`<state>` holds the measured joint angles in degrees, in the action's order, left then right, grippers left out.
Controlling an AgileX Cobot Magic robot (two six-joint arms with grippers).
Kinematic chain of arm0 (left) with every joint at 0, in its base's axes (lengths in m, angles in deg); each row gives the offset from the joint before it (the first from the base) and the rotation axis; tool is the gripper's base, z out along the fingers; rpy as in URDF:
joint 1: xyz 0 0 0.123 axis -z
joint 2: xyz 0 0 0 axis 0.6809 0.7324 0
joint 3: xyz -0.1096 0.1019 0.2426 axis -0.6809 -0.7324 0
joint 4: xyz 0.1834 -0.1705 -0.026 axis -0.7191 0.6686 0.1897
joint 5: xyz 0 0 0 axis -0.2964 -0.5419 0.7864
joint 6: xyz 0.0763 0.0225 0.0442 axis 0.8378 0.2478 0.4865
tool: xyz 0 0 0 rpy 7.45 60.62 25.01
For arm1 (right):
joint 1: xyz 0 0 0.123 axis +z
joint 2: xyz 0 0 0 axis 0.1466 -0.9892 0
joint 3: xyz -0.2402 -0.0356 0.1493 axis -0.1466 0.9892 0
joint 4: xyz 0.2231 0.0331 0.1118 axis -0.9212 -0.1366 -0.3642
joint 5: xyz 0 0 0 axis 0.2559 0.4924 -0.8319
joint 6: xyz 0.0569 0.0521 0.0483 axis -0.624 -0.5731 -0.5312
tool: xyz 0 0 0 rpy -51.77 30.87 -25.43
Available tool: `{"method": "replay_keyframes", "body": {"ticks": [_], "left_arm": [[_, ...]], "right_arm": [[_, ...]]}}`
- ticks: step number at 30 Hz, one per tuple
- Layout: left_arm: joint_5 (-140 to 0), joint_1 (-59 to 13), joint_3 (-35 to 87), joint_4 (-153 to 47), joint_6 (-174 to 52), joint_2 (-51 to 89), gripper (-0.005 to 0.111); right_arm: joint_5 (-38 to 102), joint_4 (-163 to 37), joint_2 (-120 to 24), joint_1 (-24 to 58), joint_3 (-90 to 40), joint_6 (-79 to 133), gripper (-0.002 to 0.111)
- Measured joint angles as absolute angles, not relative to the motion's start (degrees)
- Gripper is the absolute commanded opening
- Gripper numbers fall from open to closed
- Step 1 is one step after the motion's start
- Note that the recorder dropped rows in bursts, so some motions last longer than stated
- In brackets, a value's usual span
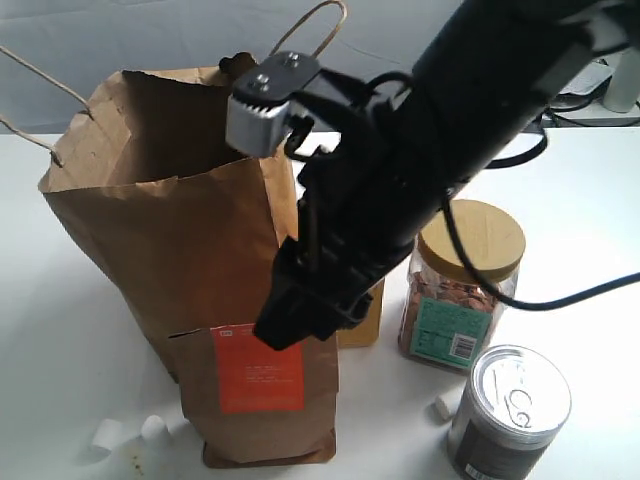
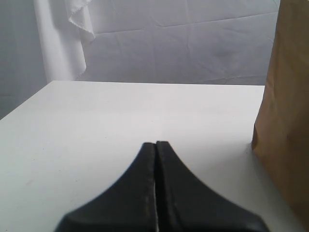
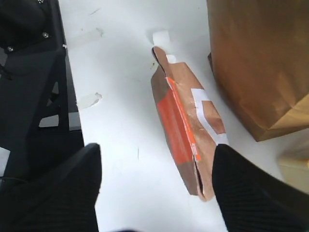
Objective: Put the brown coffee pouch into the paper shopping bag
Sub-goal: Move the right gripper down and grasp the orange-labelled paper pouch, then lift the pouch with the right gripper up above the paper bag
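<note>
The right gripper (image 3: 155,162), spread, nears the pouch (image 3: 181,125), still above and short of it, at the bag's (image 1: 170,200) five o'clock. The left gripper (image 2: 155,145), pressed together, sits over open table (image 2: 120,111) beside the bag.

The paper shopping bag (image 1: 150,230) and brown coffee pouch (image 1: 262,428) are matt, creased kraft paper.

It looks like a robot lab's staged test bench: a white table (image 2: 120,111), a hung white sheet (image 2: 193,43) behind, black cables (image 1: 600,290) trailing.

The arm (image 1: 450,130) hides top of brown coffee pouch (image 1: 260,385).
</note>
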<state>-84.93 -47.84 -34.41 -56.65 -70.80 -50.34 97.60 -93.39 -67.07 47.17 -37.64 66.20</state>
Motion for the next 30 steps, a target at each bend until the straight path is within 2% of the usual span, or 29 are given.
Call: {"method": "replay_keyframes", "body": {"ticks": [7, 10, 13, 15, 17, 24, 30], "left_arm": [[-84.93, -47.84, -34.41, -56.65, -70.80, -50.34, 0.000], [-84.93, -47.84, -34.41, -56.65, -70.80, -50.34, 0.000], [-84.93, -47.84, -34.41, -56.65, -70.80, -50.34, 0.000], [-84.93, -47.84, -34.41, -56.65, -70.80, -50.34, 0.000], [-84.93, -47.84, -34.41, -56.65, -70.80, -50.34, 0.000], [-84.93, -47.84, -34.41, -56.65, -70.80, -50.34, 0.000], [-84.93, -47.84, -34.41, -56.65, -70.80, -50.34, 0.000]], "right_arm": [[94.30, -93.39, -77.82, 47.53, -37.64, 66.40, 0.062], [94.15, -93.39, -80.94, 47.53, -37.64, 66.40, 0.057], [93.80, -93.39, -83.98, 47.53, -37.75, 66.16, 0.038], [93.14, -93.61, -84.49, 47.53, -38.15, 63.28, 0.012], [92.91, -93.99, -84.49, 47.53, -38.18, 61.50, -0.001], [93.40, -92.93, -82.82, 47.81, -38.18, 60.69, 0.000], [95.36, -92.26, -74.84, 49.50, -38.07, 60.17, 0.000]]}}
